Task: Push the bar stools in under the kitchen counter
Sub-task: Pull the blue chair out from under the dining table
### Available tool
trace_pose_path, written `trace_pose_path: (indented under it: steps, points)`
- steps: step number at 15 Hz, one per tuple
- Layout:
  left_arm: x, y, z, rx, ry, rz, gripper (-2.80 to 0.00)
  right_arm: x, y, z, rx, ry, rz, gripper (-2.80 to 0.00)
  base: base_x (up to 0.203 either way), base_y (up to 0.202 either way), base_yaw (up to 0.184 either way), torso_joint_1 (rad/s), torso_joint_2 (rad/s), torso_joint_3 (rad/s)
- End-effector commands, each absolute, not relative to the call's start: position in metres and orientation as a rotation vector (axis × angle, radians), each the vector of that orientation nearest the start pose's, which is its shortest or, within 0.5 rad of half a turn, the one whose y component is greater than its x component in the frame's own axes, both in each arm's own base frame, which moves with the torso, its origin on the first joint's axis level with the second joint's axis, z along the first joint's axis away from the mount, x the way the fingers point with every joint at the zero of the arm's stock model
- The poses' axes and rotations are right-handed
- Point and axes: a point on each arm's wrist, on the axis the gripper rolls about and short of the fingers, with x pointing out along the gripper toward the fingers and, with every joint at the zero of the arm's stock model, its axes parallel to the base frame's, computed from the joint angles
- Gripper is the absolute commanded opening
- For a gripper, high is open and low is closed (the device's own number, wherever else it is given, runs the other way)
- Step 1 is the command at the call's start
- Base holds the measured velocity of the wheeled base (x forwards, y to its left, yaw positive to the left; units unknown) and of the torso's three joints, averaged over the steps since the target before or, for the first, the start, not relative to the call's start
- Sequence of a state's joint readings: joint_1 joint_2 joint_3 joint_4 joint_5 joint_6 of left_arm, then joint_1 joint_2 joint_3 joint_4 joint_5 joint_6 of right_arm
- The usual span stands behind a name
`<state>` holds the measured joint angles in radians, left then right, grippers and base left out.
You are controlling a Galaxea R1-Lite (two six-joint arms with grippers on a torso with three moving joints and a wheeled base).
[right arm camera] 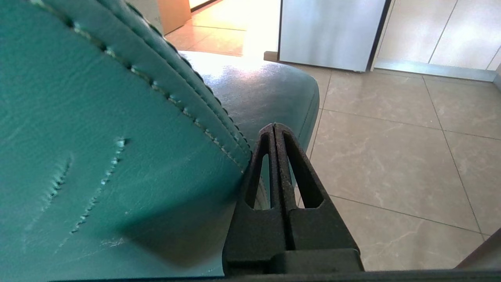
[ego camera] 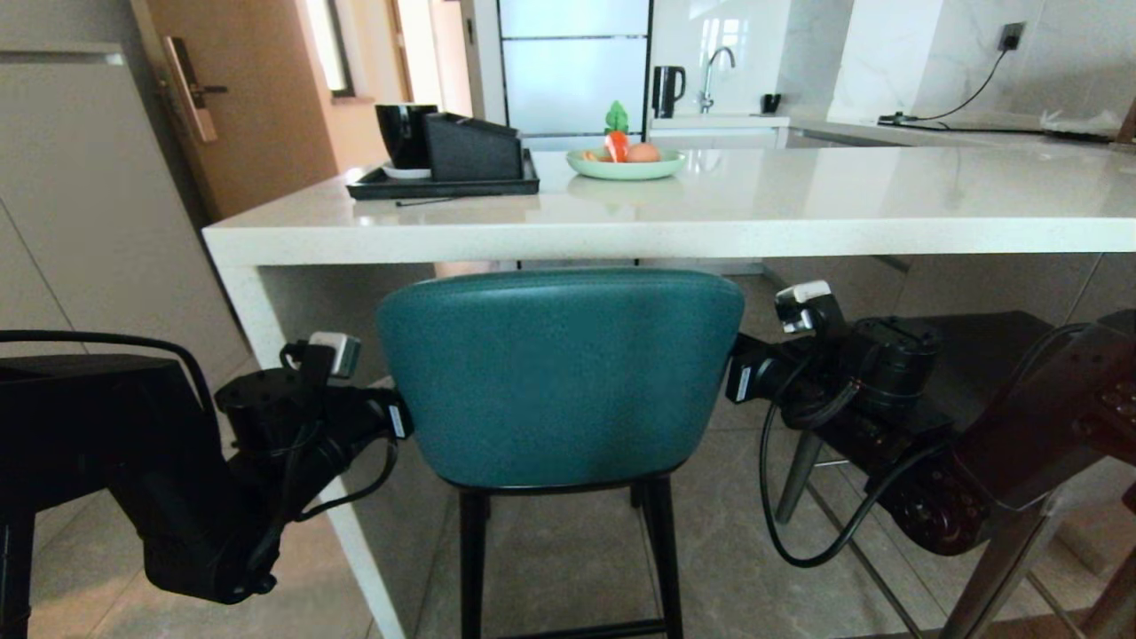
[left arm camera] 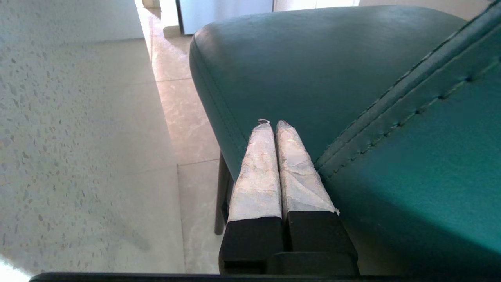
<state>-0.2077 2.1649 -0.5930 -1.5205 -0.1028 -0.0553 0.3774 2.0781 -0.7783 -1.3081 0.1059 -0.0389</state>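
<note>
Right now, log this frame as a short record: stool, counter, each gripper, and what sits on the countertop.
stool: teal stool facing the kitchen counter, its backrest just below the counter's front edge
left gripper: shut, alongside the backrest's left side
right gripper: shut, alongside the backrest's right side
second stool: dark seat and grey metal legs show, behind the right arm
countertop: black tray with a dark cup and box; green plate of food

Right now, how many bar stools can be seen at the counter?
2. The teal stool stands centred before the counter, between both grippers. The dark seat and grey metal legs of a second stool show, behind the right arm.
</note>
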Motion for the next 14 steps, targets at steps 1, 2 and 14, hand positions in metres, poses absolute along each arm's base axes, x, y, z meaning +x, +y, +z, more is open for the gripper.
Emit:
trace_pose_path:
  steps: [1, 2, 14]
  points:
    - [0.3379, -0.075, 0.069, -0.054, 0.051, -0.313, -2.8, 0.3408, 0.1377, 0.1152, -0.037, -0.022, 0.484, -2.8, 0.0, 0.0, 0.0, 0.0, 0.0, 0.0]
    - [0.3382, -0.0745, 0.0693, -0.048, 0.049, -0.312, -2.8, 0.3404, 0.1375, 0.1146, -0.036, -0.019, 0.484, -2.8, 0.0, 0.0, 0.0, 0.0, 0.0, 0.0]
    - [0.3379, -0.0749, 0.0722, -0.034, 0.037, -0.312, -2.8, 0.3419, 0.1384, 0.1153, -0.037, -0.024, 0.475, -2.8, -0.164, 0.0, -0.001, 0.003, 0.0, 0.002]
